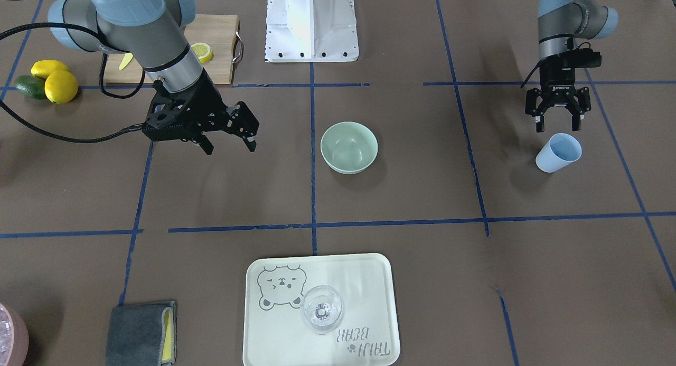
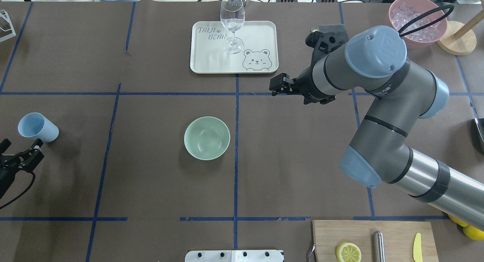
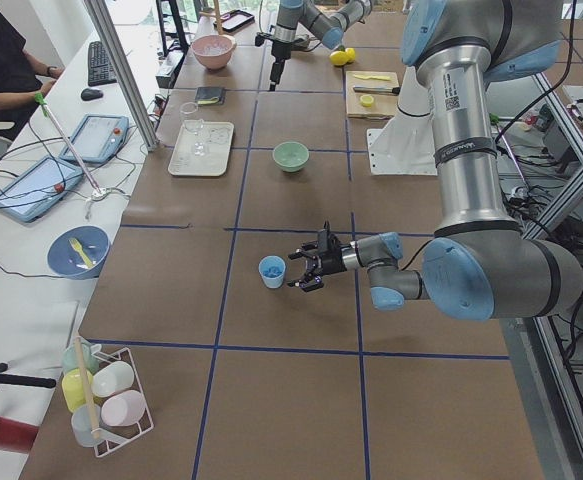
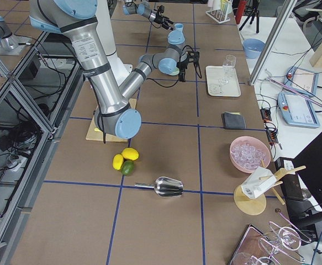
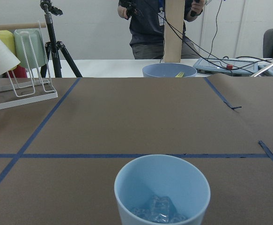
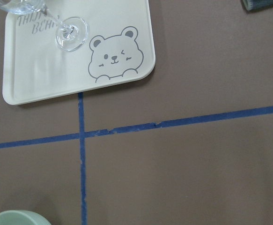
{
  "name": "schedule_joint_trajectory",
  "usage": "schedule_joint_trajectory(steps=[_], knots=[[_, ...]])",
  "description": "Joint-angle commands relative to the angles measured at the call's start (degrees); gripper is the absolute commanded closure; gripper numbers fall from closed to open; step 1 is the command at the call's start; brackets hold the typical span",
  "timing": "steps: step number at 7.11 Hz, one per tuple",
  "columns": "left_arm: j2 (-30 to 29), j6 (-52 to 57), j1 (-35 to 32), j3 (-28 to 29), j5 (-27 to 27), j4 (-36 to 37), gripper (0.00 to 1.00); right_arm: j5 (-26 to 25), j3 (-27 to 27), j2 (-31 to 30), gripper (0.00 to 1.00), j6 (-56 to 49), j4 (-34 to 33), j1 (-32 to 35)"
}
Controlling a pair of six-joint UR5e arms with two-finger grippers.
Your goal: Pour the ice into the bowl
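Note:
The pale mint-green bowl (image 1: 349,147) stands empty in the middle of the table; it also shows in the overhead view (image 2: 207,138) and the right wrist view (image 6: 14,219). A light blue cup (image 1: 559,152) (image 2: 38,127) stands upright with a few clear ice cubes (image 5: 157,211) in its bottom. My left gripper (image 1: 557,127) (image 2: 22,145) is open and empty, just short of the cup and not touching it. My right gripper (image 1: 231,145) is open and empty, held above the table to the right of the bowl.
A cream tray (image 2: 261,35) with a clear wine glass (image 2: 232,24) lies beyond the bowl. A pink tub of ice (image 2: 418,22) stands at the far right. A cutting board (image 1: 222,38) with a lemon slice, lemons (image 1: 60,86), a grey cloth (image 1: 140,331) and a metal scoop (image 4: 166,186) lie around.

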Motion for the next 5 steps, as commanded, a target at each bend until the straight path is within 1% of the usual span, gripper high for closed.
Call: schedule_joint_trajectory(steps=[1,2,3,4,5], knots=[[-2.48,-0.25,0.15,2.86,1.27,1.27,0.00,0.12,3.26,-4.84,0.00,-6.56,-0.12,1.76],[-2.75,-0.25,0.15,3.84,1.62,1.27,0.00,0.65,3.61,-5.90,0.00,-6.75,-0.29,2.46],[-4.41,-0.25,0.15,5.16,3.19,1.27,0.00,1.52,5.18,-9.13,0.00,-9.28,-0.21,3.43],[-4.95,-0.07,0.15,5.43,3.38,1.27,0.00,2.14,6.68,-10.99,0.00,-11.30,-0.29,3.87],[-5.30,0.02,0.15,5.61,3.39,1.36,0.00,2.23,6.78,-11.10,0.00,-11.41,-0.30,3.96]])
